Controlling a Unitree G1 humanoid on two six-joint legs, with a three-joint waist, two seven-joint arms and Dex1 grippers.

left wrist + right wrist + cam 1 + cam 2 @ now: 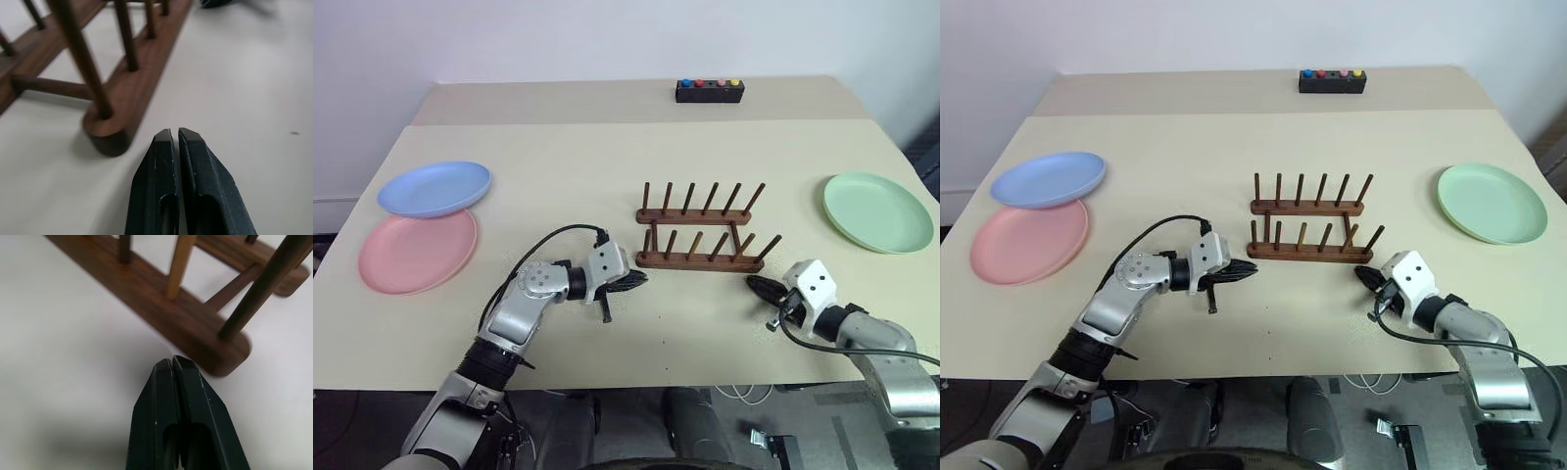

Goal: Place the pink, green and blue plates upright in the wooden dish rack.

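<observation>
I see the wooden dish rack (702,233) empty at table (607,147) centre. Left tool (638,279) closed, empty, just off its 8 o'clock end; right tool (756,286) closed, empty, at 4 o'clock. Green plate (878,211) flat at 3 o'clock; blue plate (434,188) overlapping pink plate (416,252) at 9 o'clock.

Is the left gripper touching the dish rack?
Apart. The left wrist view shows bare table between the shut left gripper and the near rail end of the dish rack.
</observation>
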